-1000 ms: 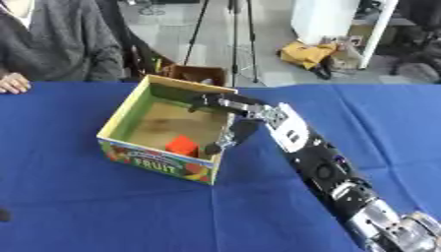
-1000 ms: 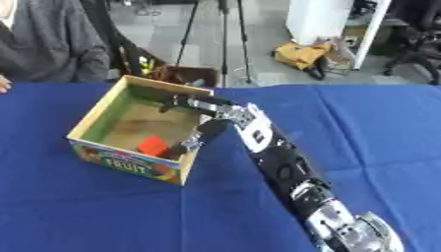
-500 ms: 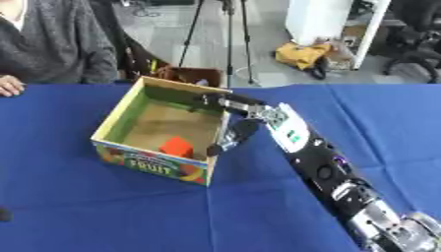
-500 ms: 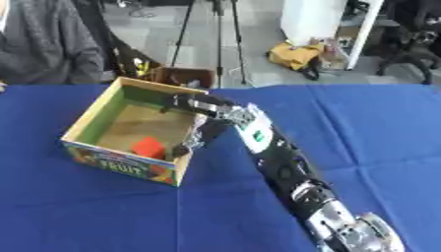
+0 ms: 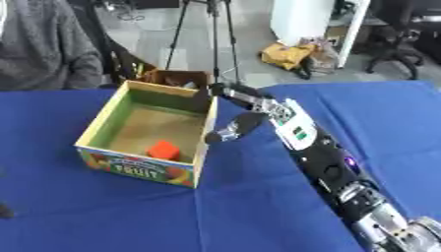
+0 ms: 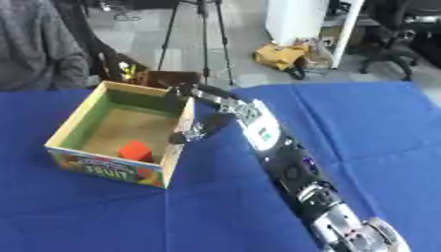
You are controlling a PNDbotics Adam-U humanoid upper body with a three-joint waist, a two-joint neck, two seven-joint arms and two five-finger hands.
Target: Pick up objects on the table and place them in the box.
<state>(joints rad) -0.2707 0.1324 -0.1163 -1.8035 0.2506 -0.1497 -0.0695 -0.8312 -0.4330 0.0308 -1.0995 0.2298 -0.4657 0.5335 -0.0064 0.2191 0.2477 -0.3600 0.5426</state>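
Note:
A cardboard box (image 5: 96,129) with a "FRUIT" label on its front stands on the blue table, open at the top. A red-orange block (image 5: 163,150) lies on its floor near the front right corner. My right arm reaches in from the lower right, and my right hand (image 5: 257,107) is open at the box's right wall, with nothing in it. One finger (image 5: 226,90) stretches over the far right corner of the rim. Another finger reaches out lower down, just outside the wall. A dark tip of my left hand (image 5: 4,211) shows at the lower left edge.
The blue cloth (image 5: 172,216) covers the whole table. A person in a grey top (image 5: 43,49) sits at the far left edge, and a small brown box (image 5: 176,78) stands on the floor behind. A tripod and clutter lie beyond the table.
My right hand has drawn back a little to the right, from over the box's inside to its right wall. The red-orange block stays on the box floor. The view has shifted slightly.

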